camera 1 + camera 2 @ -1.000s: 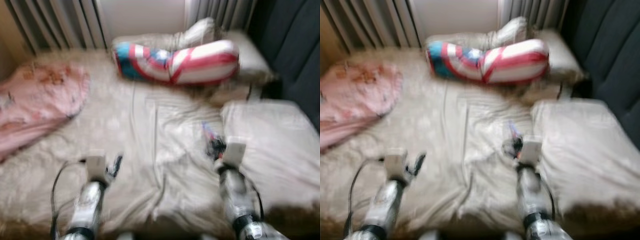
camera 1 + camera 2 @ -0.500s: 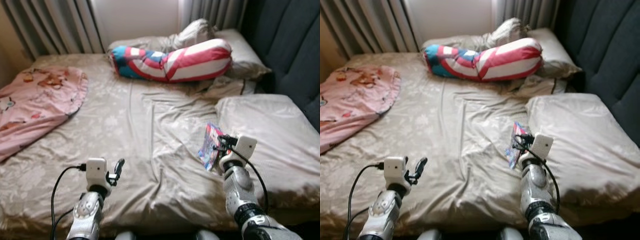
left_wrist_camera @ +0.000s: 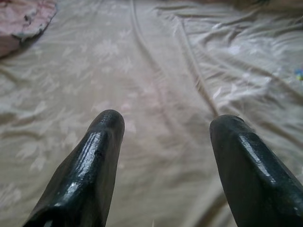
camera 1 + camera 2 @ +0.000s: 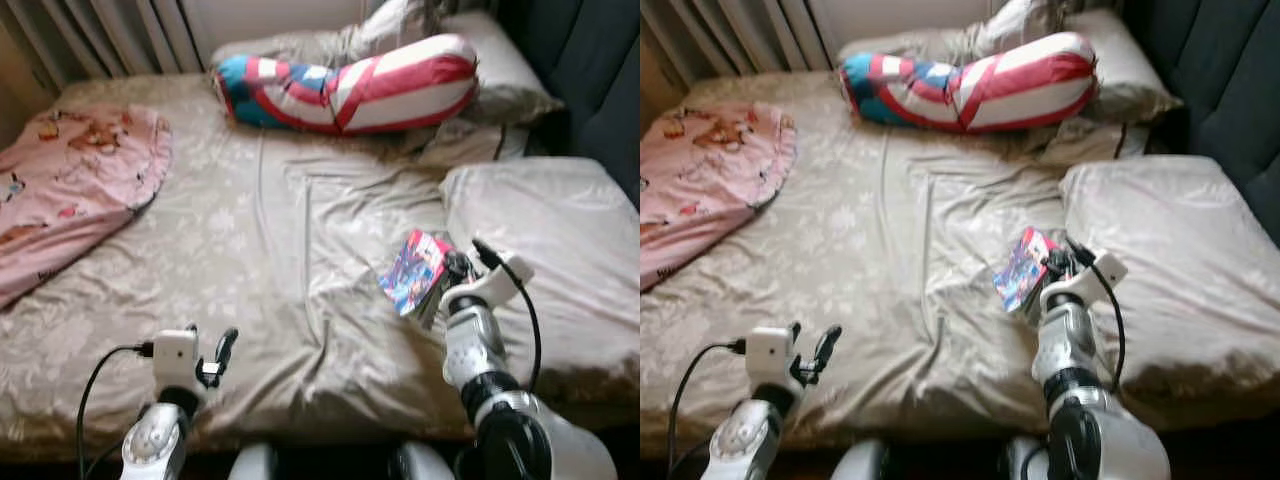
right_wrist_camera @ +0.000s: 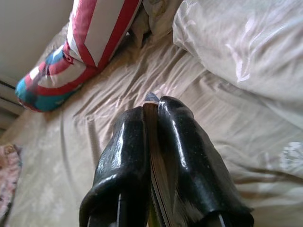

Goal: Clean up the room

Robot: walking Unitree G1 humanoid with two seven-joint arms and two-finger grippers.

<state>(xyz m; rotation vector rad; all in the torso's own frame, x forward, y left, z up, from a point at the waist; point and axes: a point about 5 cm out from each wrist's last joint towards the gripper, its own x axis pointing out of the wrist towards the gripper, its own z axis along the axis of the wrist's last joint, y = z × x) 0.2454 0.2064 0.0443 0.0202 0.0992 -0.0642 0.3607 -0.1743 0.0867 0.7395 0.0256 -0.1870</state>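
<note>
Your right claw (image 4: 452, 272) pinches the book (image 4: 413, 272) by its edge, lifted just above the bed (image 4: 250, 250) beside the pillow (image 4: 560, 230), likely to carry it off. Left claw (image 3: 163, 142) hovers wide, idle.

Hidden, cropped and unreadable parts of the bed scene

The right gripper (image 5: 152, 111) is pinching a book, and in the right wrist view its black fingers (image 5: 182, 142) are covering all but the book's edge; the cover print is too small to read in the head views. The pink blanket (image 4: 75, 185) is running off the left edge of the frame. The striped bolster pillow (image 4: 345, 88) is hiding the lower part of the beige pillow (image 4: 500, 75) behind it, whose top is being cropped by the upper edge. The curtain (image 4: 100, 30) and the dark headboard (image 4: 600, 70) are also being cut off.
</note>
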